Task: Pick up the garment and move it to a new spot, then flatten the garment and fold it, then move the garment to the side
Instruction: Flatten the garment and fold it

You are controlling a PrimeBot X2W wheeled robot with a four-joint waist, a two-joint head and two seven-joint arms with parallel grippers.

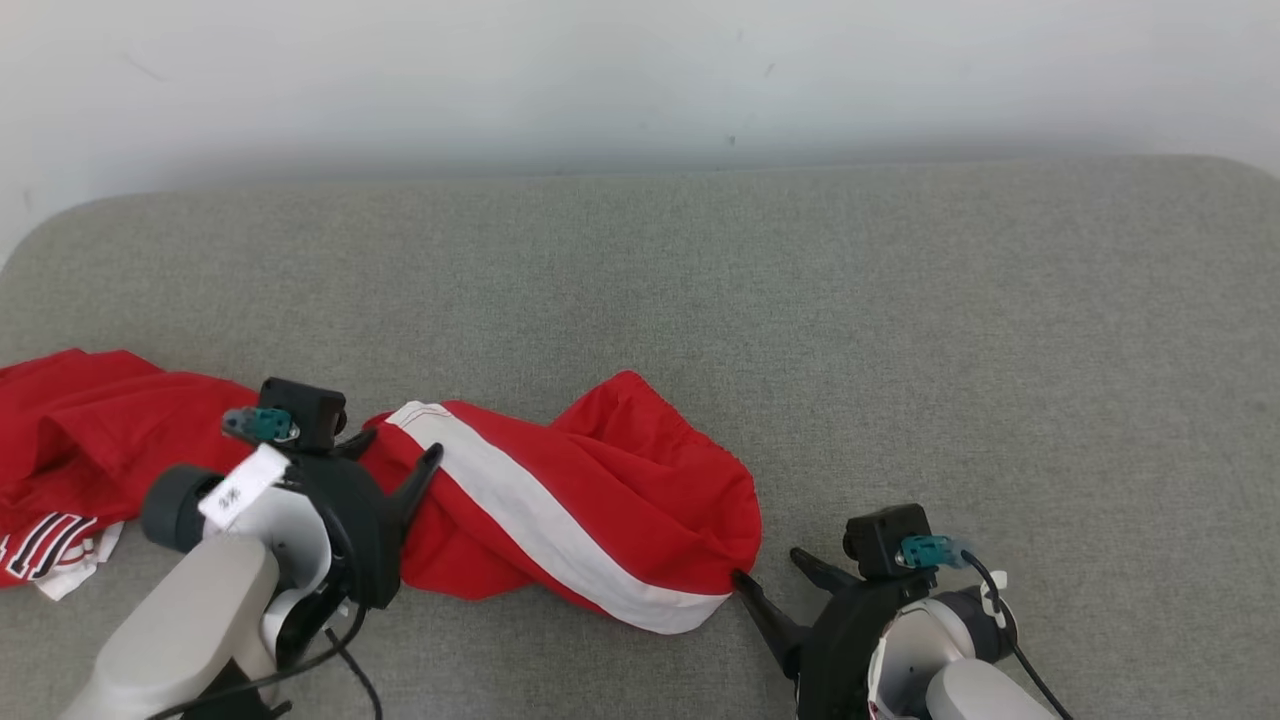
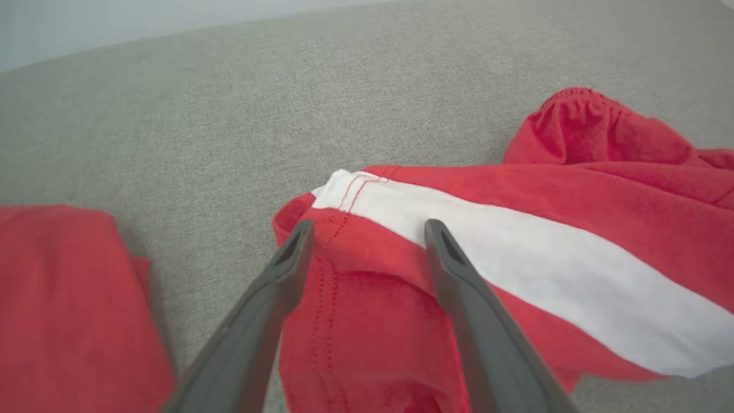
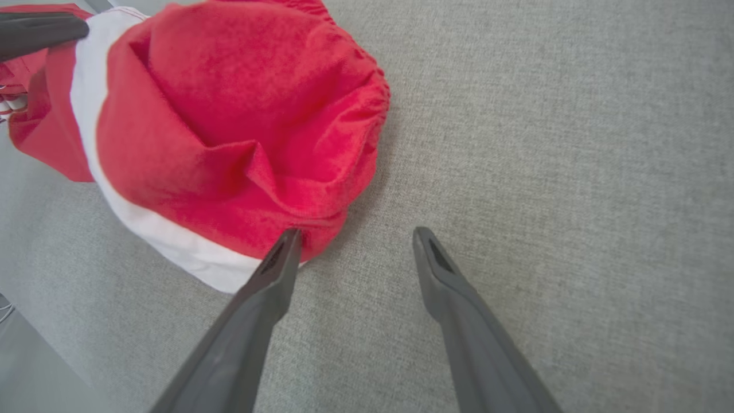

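- A second red garment is cut off at the head view's left edge.
- The left gripper (image 1: 398, 447) hides part of the striped garment's left end.
- The marks on the white tag (image 1: 243, 487) are too small to read.

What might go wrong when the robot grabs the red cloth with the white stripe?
The garment lies twisted and bunched, so the open left tool, over its stitched end, might pinch several layers. The open right tool has just one finger at the garment's edge and might miss the cloth. A second red garment lies close on the left and could get dragged along.
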